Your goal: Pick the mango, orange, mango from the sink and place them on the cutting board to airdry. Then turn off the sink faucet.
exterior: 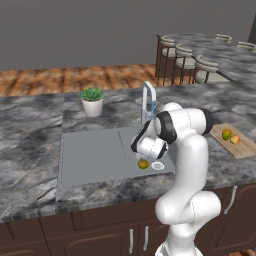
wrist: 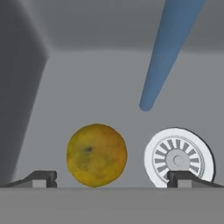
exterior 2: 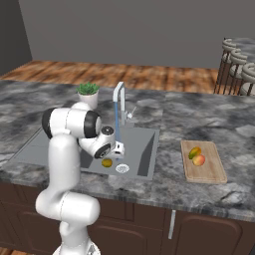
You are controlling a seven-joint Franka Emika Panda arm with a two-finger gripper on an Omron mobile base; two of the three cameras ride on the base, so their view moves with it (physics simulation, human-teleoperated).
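An olive-yellow mango (wrist: 96, 155) lies on the floor of the sink (exterior: 90, 150), just left of the round white drain (wrist: 179, 158). My gripper (wrist: 113, 179) hangs open right above it, one fingertip (wrist: 41, 178) on each side, touching nothing. In the base views the mango (exterior: 143, 163) (exterior 2: 106, 162) lies just under the gripper (exterior: 146, 157) (exterior 2: 110, 155). The cutting board (exterior: 245, 147) (exterior 2: 209, 172) lies on the counter to the right and carries a green-and-orange mango (exterior: 226, 134) (exterior 2: 194, 153) and the orange (exterior: 235, 140) (exterior 2: 199, 160). A blue stream runs from the sink faucet (exterior: 148, 97) (exterior 2: 118, 97).
The water stream (wrist: 168, 52) falls just behind the mango and the drain (exterior: 158, 165). A potted plant (exterior: 92, 101) stands behind the sink on the counter. The sink's ribbed drainboard half (exterior: 85, 147) lies to the left. Bar stools (exterior: 200, 65) stand at a far counter.
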